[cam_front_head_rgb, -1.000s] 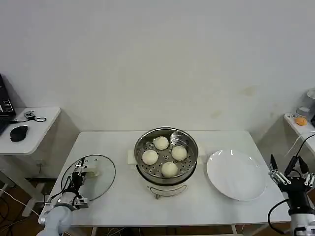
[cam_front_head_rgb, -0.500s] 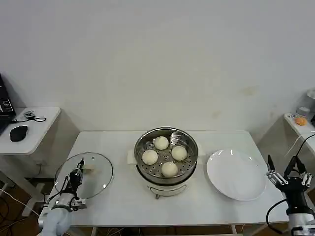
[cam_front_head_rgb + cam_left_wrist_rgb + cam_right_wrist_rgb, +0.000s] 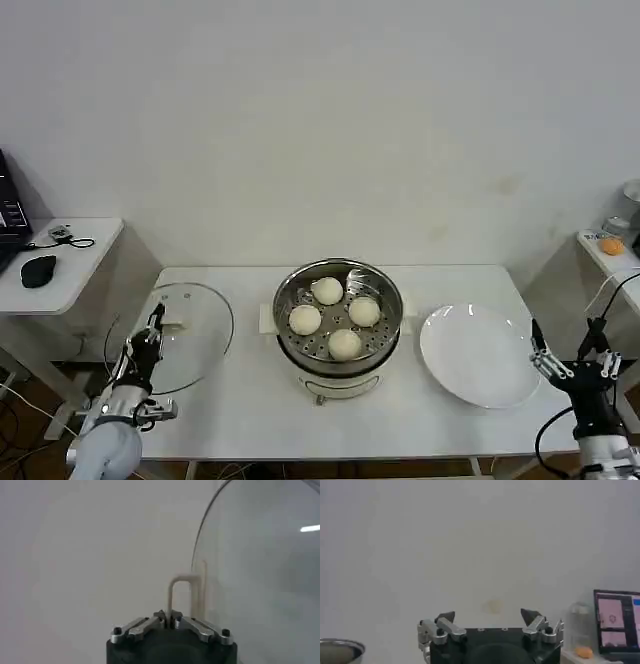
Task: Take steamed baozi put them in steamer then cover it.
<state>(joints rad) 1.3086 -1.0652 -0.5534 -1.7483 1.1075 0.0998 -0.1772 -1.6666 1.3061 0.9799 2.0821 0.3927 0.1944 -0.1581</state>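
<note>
Left gripper (image 3: 152, 330): nearest me, at the table's front-left corner. I see its jaws pinched together on the pale handle (image 3: 181, 596) of the glass lid (image 3: 172, 335), and the lid is tilted up on edge, clear of the tabletop.
Right gripper (image 3: 570, 362): parked off the table's front-right edge, fingers spread wide, holding nothing.
Plate (image 3: 481, 354): one white plate, bare, just right of the steamer.
Steamer (image 3: 339, 318): one, at the middle of the table (image 3: 245, 400), well apart from the lid.
Steamed baozi (image 3: 344, 343): I count four, all resting on the perforated floor inside the steamer, none on the plate.
Done: by my reading, the loading is finished and the lid is gripped.
Left to do: I judge the lid has yet to be carried across and set down on the steamer's rim, then let go.
Count: four baozi, one steamer, one lid, one plate.
</note>
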